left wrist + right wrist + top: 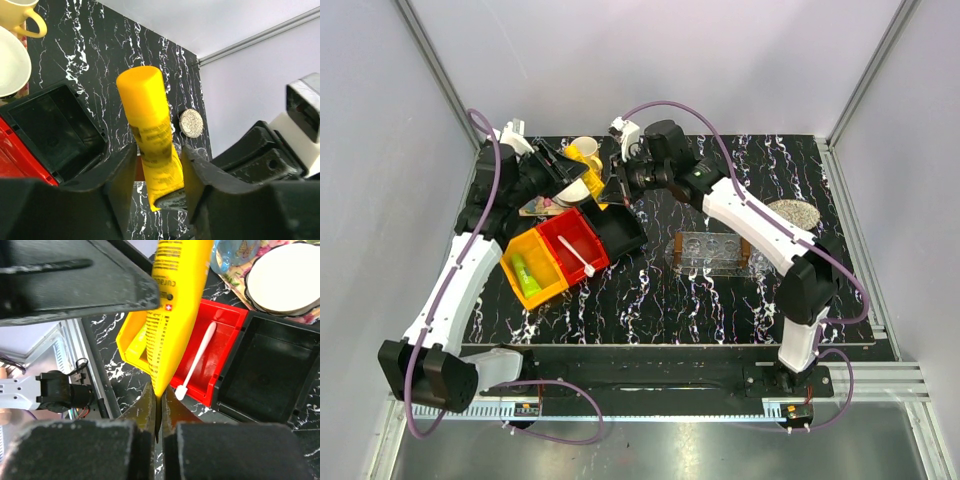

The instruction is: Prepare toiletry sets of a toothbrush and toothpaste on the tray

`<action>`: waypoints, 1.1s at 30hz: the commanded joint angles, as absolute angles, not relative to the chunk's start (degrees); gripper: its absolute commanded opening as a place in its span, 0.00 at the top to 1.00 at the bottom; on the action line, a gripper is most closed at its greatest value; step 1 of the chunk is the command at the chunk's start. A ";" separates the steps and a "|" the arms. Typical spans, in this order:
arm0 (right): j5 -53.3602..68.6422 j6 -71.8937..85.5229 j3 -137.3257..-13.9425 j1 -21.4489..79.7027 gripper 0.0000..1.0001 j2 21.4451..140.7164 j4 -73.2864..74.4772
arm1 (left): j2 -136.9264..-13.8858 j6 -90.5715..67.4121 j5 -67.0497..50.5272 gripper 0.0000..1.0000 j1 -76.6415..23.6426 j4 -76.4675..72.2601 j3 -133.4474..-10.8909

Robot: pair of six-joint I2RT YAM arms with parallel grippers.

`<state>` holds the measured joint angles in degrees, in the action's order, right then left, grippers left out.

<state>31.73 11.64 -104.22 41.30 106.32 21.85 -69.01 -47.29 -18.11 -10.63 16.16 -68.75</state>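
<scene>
Above the bins at the far left of the black, white-veined table (650, 300): both arms stretched out from the near edge and bent inward, wrists almost nose to nose. Pinches the flat crimped end of the orange-yellow squeeze tube of toothpaste (147, 115) with the right gripper (157, 400), jaws pressed fully together on it. Flanks the tube's lower body with the left gripper (157, 152), fingers parted, with a sliver of gap on one side; contact on the other side impossible to judge. Keeps the tube in the air, clear of table and bins, round cap end pointing away from the right gripper.

Below, in the red plastic bin (560, 232), the slim white toothbrush (197, 357), lying diagonally; in the yellow plastic bin (545, 292) beside it, the lime green tube (525, 275); next along, an open black bin (620, 232).

From the top camera, tube and fingertips largely in view between the two wrists. Cut off at the left wrist view's edge: a yellow cup (20, 20) and a white bowl (10, 62) by the floral-patterned tray (538, 208).
</scene>
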 commanded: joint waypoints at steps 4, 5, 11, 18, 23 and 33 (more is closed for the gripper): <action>27.86 6.33 -105.38 41.40 1.00 100.46 25.66 | -66.53 -35.44 -21.88 0.39 -10.81 14.14 -69.96; 27.51 5.37 -105.21 41.40 1.00 100.20 25.93 | -66.62 -34.46 -22.06 0.38 -10.81 14.67 -70.31; 26.81 1.42 -104.15 41.40 1.00 97.83 29.35 | -66.36 -23.23 -23.90 0.31 -10.81 16.69 -72.51; 24.97 -8.43 -103.45 41.40 1.00 95.81 38.58 | -63.46 -1.60 -29.79 0.28 -10.81 21.09 -76.20; 23.03 -15.45 -101.95 41.40 1.00 93.70 43.85 | -59.60 15.01 -34.27 0.20 -10.90 24.78 -76.90; 28.21 -20.83 -107.92 41.40 1.00 94.66 56.50 | -58.97 43.22 -38.42 0.20 -16.16 41.81 -80.86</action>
<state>24.97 -16.78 -102.61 41.25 96.38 51.53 -58.87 27.46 -37.19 -12.99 33.78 -78.48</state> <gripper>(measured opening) 0.022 0.800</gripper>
